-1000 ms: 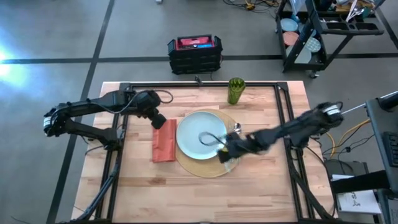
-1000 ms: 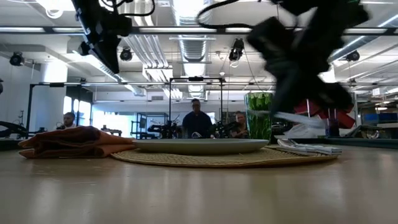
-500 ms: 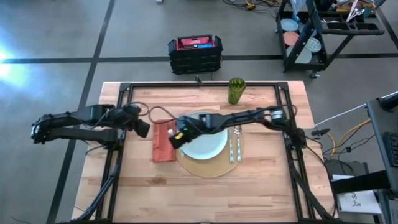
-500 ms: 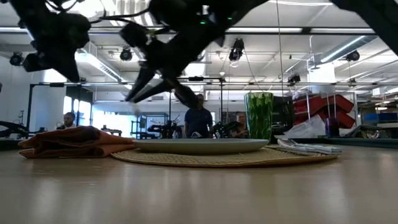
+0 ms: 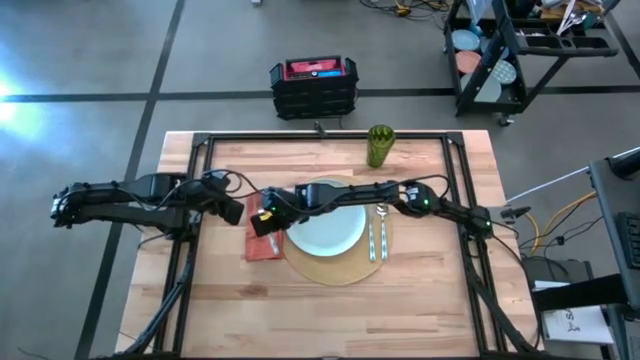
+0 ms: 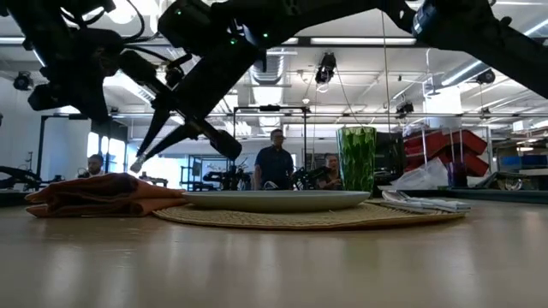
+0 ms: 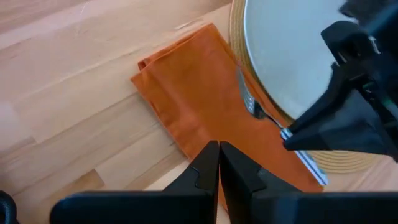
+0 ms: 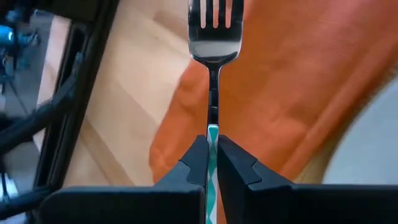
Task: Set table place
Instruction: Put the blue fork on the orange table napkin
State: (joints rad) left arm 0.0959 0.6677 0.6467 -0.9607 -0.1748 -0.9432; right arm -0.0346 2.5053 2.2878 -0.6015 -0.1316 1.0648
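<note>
The orange napkin [image 5: 263, 240] lies folded on the table, left of the pale plate [image 5: 325, 228], which sits on the round placemat [image 5: 340, 270]. A knife and a spoon [image 5: 377, 235] lie on the mat's right part. The green cup [image 5: 379, 146] stands near the far edge. My right gripper [image 5: 264, 220] reaches across the plate and is shut on the fork [image 8: 214, 37] above the napkin. My left gripper [image 5: 236, 210] hovers shut beside the napkin's left edge [image 7: 155, 99], touching nothing. My right gripper pinches the fork's handle [image 8: 212, 132] between its two fingers, with the tines [image 8: 215, 15] sticking out toward the table's far edge. The fingers come from the table's right, slanting down. The fork is held roughly level, just above the napkin [image 6: 107, 190] in the low view.
Black frame rails [image 5: 195, 240] [image 5: 462, 190] run along the table's left and right sides. A black crate [image 5: 313, 85] and a wheeled cart [image 5: 520, 50] stand on the floor beyond the far edge. People [image 6: 274, 167] show in the room behind.
My right gripper has lifted the fork from the mat's right part and carried it across the plate toward the table's left, ending over the napkin. My left gripper has drawn back from over the napkin toward the table's left edge.
</note>
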